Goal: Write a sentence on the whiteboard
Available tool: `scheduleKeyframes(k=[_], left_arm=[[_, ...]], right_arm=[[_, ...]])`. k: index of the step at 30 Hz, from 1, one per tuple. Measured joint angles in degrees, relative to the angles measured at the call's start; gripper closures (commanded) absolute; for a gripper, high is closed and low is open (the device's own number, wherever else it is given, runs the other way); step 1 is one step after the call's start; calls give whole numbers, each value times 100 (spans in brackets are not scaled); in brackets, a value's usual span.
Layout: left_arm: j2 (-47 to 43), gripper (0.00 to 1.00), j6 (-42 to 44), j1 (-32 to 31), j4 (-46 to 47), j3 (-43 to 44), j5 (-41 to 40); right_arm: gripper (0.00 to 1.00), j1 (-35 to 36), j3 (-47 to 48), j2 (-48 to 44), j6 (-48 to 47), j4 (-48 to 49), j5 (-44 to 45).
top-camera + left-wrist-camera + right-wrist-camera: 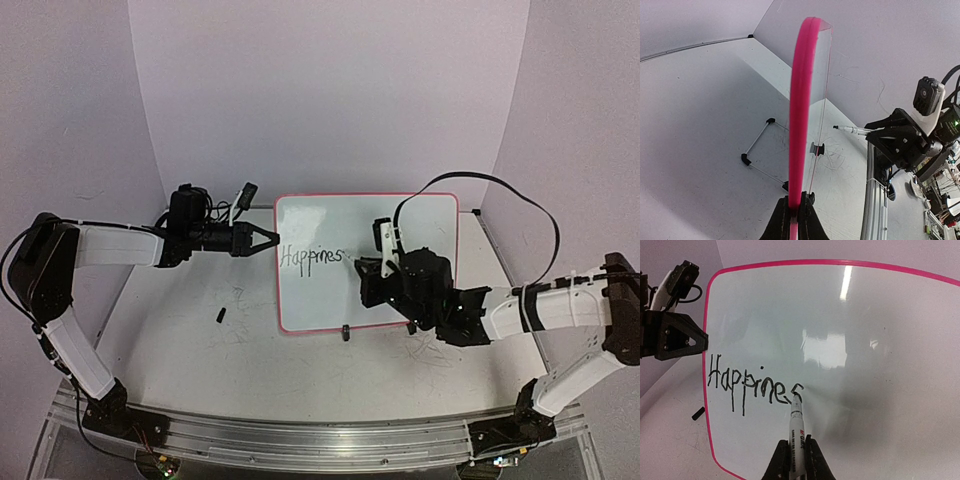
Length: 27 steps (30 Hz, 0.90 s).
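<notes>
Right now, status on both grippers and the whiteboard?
Left gripper shut on left rim of the whiteboard. Right gripper shut on marker, tip at end of the sentence, "Happines". Nothing blocking; black cap on table, left of board.

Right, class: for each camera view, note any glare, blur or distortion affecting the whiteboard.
Right wrist view: a bright light streak and pale reflections glare on the whiteboard, yet the sentence reads sharp. Left wrist view: the board's pink rim, seen edge-on, looks bowed, likely lens distortion. Top external view: even lighting, soft focus, small lettering.
</notes>
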Motion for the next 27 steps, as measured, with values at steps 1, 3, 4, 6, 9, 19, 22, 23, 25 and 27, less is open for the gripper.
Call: scheduleKeyframes(k=[1, 3, 4, 6, 9, 19, 22, 23, 25, 27], left_arm=[[0, 100, 0, 0, 1, 0, 2], [0, 100, 0, 0, 2, 0, 8], [0, 100, 0, 0, 2, -1, 10], [0, 100, 0, 0, 2, -2, 12], [-2, 100, 0, 0, 2, -2, 12], [-2, 100, -1, 0, 0, -2, 12], [-2, 100, -2, 0, 0, -2, 7], [-2, 100, -2, 0, 0, -2, 7], [-2, 100, -2, 0, -2, -2, 6], [-2, 100, -2, 0, 0, -2, 5]], right_arm=[[100, -43, -11, -31, 11, 7, -5], [100, -114, -14, -37, 22, 10, -6], [100, -142, -16, -37, 22, 10, -2], [100, -177, -16, -32, 19, 19, 8], [100, -182, -13, 31, 9, 48, 26], [100, -193, 3, 211, 2, 56, 176], [100, -193, 66, 253, -1, 64, 207], [100, -193, 92, 270, -2, 79, 213], [100, -191, 139, 303, -7, 97, 219], [100, -191, 172, 326, -20, 106, 219]])
